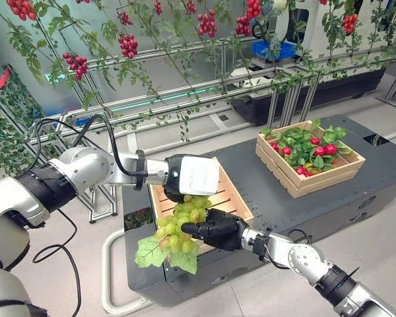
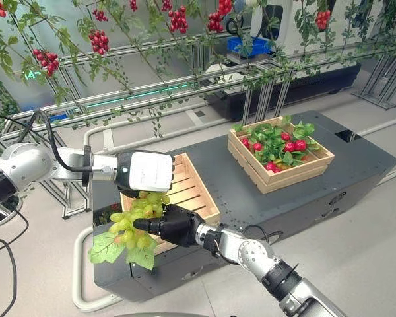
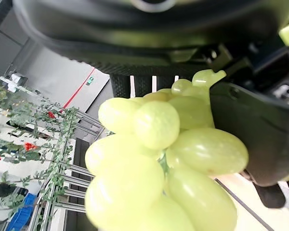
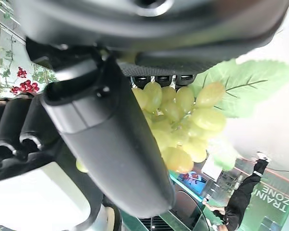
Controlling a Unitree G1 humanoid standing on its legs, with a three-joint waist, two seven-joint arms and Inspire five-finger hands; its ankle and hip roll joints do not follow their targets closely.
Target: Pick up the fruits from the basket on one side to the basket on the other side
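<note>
A bunch of green grapes (image 1: pixel 178 228) with leaves hangs over the near edge of the slatted wooden crate (image 1: pixel 232 197) on the left of the dark platform. My left hand (image 1: pixel 185 177), with its white cover, grips the top of the grape bunch (image 3: pixel 159 159). From the lower right, my right hand (image 1: pixel 218 229) meets the bunch at its middle. Its thumb (image 4: pixel 111 144) and fingers are held open against the grape bunch (image 4: pixel 183 120). A second wooden crate (image 1: pixel 330 175) at the platform's far right holds red fruits (image 1: pixel 325 150) among green leaves.
The dark platform (image 1: pixel 264 191) carries both crates, with bare top between them. Behind it runs a metal frame (image 1: pixel 204 92) hung with vines and red berry clusters (image 1: pixel 127 45). A person (image 4: pixel 243 202) stands far off in the right wrist view.
</note>
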